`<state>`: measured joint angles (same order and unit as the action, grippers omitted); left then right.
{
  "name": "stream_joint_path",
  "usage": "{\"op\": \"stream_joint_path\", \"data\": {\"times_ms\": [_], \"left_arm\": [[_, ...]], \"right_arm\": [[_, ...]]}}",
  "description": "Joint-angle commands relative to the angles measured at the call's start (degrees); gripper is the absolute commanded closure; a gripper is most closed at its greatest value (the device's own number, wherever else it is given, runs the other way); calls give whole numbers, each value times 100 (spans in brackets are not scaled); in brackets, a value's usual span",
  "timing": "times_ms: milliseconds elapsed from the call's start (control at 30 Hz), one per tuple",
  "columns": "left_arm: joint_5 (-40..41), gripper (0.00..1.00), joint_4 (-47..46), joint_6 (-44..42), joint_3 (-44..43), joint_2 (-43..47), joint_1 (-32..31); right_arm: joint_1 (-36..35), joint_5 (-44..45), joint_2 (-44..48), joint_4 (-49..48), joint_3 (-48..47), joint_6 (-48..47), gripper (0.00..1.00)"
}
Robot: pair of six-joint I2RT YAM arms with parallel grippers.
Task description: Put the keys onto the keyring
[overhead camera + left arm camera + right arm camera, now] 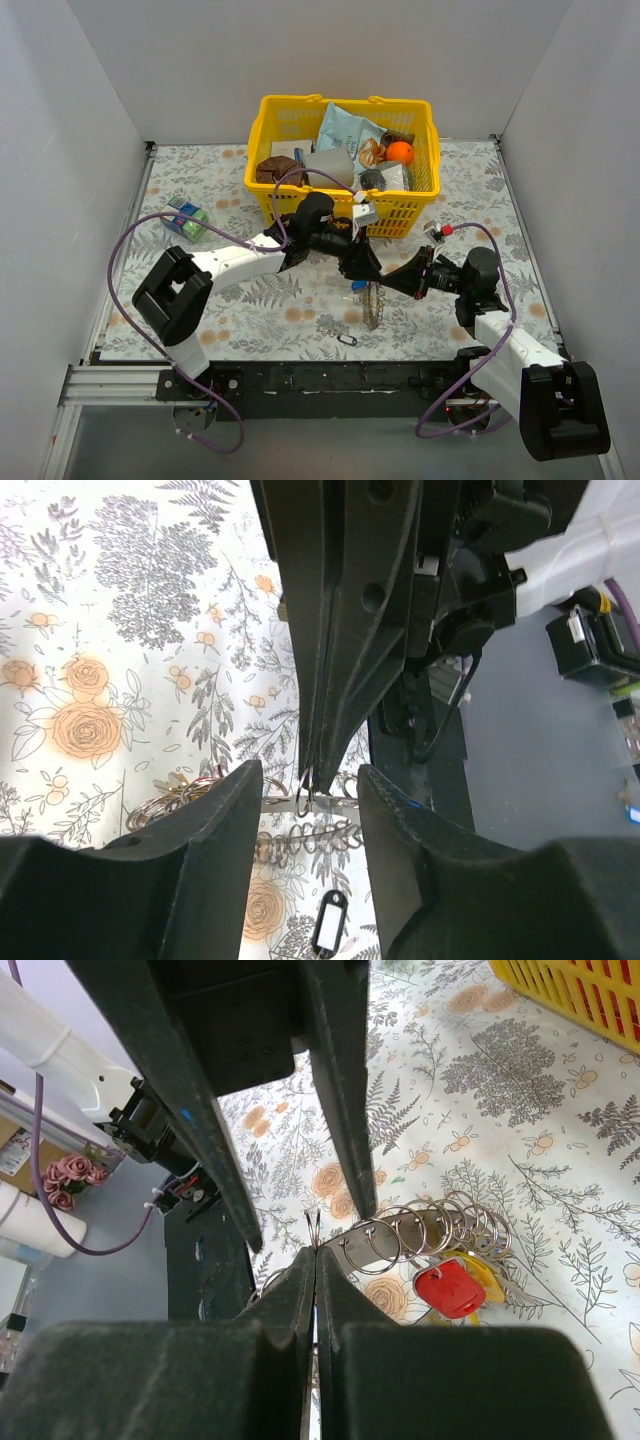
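Two grippers meet tip to tip over the floral cloth [90, 680]. The right gripper [315, 1257] has its fingers pressed together, pinching one thin wire loop that sticks up just past their tips. The left gripper [308, 780] has its fingers [215, 850] spread apart, one on each side of the right tips. The keyring [425, 1230], a row of silvery loops on a flat strip, spans the gap between the left fingers and runs out to one side of the right fingertips. Whether the left fingers press on it I cannot tell. A red key [450, 1288] and a yellow key [487, 1272] sit just under the loops, beside the right fingertips. A white tag [328, 925] lies on the cloth under the left fingers' gap.
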<state>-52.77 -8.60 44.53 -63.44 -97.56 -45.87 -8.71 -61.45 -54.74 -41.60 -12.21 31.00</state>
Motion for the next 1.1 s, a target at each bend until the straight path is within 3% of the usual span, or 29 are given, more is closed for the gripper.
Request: {"op": "stream_joint_path", "data": {"times_ms": [0,133,367,500,700,900,1067], "left_arm": [[285,55,-464,415,138,518,165],[119,46,-1450,1118,692,905,630],[-172,39,-2741,2198,1360,1011,886],[-225,39,-4355,3409,2000,923,904],[22,42,-6053,4651,2380,511,895],[12,47,-7294,5618,2301,-227,623],[171,52,-7622,5795,2336,-492,561]], "right_arm": [[-25,-7,130,-6,17,-226,99],[-25,-7,165,21,43,-270,99],[-25,28,244,38,17,-314,99],[-25,98,323,-128,34,-183,99],[-25,379,535,-812,183,353,99],[-25,511,561,-1324,289,767,99],[-25,546,631,-1315,298,793,99]]}}
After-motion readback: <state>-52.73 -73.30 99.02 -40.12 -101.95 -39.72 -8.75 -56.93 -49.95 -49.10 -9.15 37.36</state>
